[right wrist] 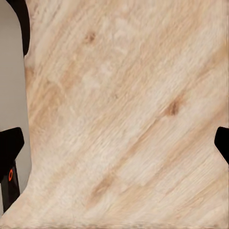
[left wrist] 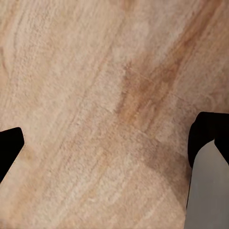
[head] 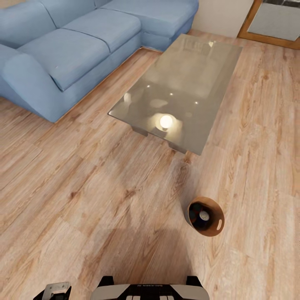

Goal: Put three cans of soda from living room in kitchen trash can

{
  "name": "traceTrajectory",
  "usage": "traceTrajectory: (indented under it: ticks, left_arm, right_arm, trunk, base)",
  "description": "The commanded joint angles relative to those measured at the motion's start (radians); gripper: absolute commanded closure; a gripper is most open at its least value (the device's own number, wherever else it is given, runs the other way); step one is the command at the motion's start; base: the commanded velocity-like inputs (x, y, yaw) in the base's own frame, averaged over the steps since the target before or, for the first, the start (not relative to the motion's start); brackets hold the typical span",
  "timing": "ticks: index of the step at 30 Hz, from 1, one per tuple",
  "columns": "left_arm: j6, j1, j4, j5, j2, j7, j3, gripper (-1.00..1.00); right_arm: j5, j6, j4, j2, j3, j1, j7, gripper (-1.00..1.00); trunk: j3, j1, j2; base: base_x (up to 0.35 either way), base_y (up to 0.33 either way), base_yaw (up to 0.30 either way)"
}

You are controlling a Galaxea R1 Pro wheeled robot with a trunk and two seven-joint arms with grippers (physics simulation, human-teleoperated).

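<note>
The tash can (head: 213, 228), a small round bucket with an orange-brown inside, stands on the wood floor in the living room, in front of the coffee table's near corner. Inside it lies a dark can of soda (head: 203, 216) with a silver top; any other cans in there are hidden from me. In the left wrist view my left gripper (left wrist: 109, 143) is open over bare floor planks, its dark fingertips (left wrist: 9, 148) wide apart. In the right wrist view my right gripper (right wrist: 114, 143) is open too, above bare floor with nothing between the fingers.
A low glass-topped coffee table (head: 183, 83) stands ahead, reflecting a ceiling lamp. The light-blue sectional sofa (head: 71, 54) fills the far left. A wood-framed doorway (head: 271, 25) is at the far right. My base (head: 150, 291) shows at the lower edge.
</note>
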Motion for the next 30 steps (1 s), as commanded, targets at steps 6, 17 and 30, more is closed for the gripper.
traceTrajectory:
  ticks: [6, 17, 30]
  left_arm:
    - [-0.011, 0.01, 0.0, 0.001, -0.001, 0.006, -0.001, -1.0]
    - [-0.012, 0.025, 0.021, -0.006, -0.002, 0.008, -0.003, -1.0]
    - [-0.002, 0.027, 0.124, -0.002, -0.002, 0.008, -0.003, -1.0]
  right_arm:
    - [0.015, -0.004, 0.027, 0.002, 0.018, 0.0, -0.073, -1.0]
    - [0.01, -0.005, 0.036, 0.004, 0.022, 0.0, -0.111, -1.0]
    - [0.005, -0.008, 0.036, 0.005, 0.02, 0.0, -0.112, -1.0]
  trunk:
    - [0.019, -0.023, 0.042]
    - [0.053, -0.065, 0.119]
    - [0.094, -0.115, 0.21]
  base:
    - [0.0, 0.0, 0.0]
    - [0.0, 0.0, 0.0]
    - [0.0, 0.0, 0.0]
